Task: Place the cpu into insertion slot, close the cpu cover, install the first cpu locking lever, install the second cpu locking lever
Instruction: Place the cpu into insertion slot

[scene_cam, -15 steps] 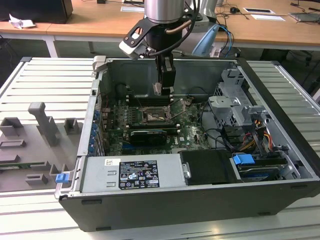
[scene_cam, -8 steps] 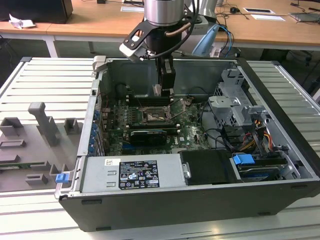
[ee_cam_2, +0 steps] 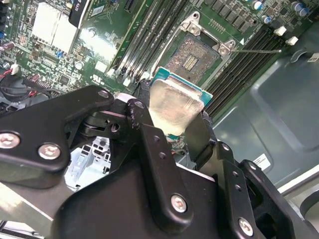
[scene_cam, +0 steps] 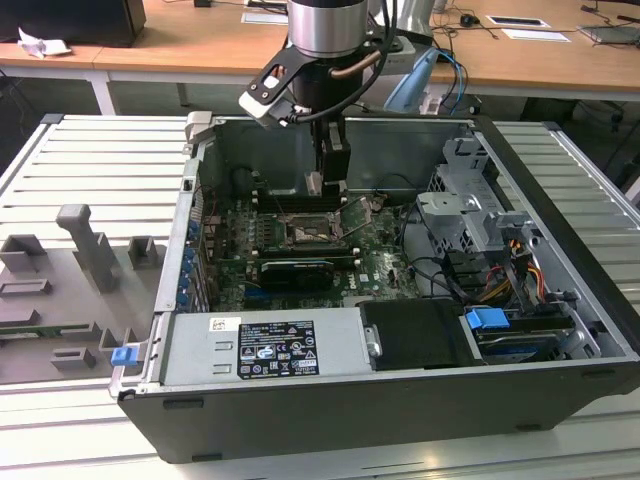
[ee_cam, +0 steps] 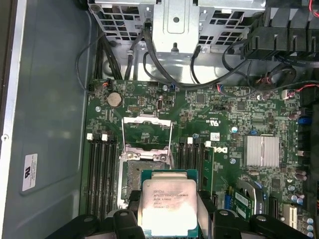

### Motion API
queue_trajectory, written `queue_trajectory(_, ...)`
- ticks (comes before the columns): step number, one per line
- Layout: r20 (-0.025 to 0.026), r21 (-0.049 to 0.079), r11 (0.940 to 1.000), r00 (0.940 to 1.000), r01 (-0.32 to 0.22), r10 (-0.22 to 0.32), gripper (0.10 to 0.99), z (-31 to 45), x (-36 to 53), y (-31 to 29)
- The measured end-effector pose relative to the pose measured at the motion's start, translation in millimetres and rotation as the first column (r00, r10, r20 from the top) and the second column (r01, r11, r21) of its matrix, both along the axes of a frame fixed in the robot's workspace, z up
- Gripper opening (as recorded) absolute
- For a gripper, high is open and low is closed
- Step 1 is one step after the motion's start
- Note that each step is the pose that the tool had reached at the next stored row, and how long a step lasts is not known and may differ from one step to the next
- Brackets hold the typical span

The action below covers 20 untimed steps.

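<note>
just above the insertion slot (ee_cam_2: 192,57), your gripper (ee_cam_2: 174,124) has its jaws closed on the cpu (ee_cam: 167,199), not yet seated. the cpu cover (ee_cam: 147,119) stands open beside the slot; closing it and both lever steps are undone.

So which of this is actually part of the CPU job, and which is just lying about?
Job: gripper, shut on the cpu; insertion slot, uncovered; cpu cover, flipped up.
Lying about: memory slots, coin battery, heatsink, drive cage, grey fixtures beside the case.
</note>
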<state>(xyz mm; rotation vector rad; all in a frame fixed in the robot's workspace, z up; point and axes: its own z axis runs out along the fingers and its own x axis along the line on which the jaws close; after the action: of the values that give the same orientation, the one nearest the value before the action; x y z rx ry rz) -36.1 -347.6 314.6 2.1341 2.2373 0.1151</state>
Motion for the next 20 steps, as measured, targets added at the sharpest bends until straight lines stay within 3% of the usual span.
queue_trajectory(20,0.0,0.0,1.0,1.0,0.0,0.0,0.525,-10.3,0.0,0.0)
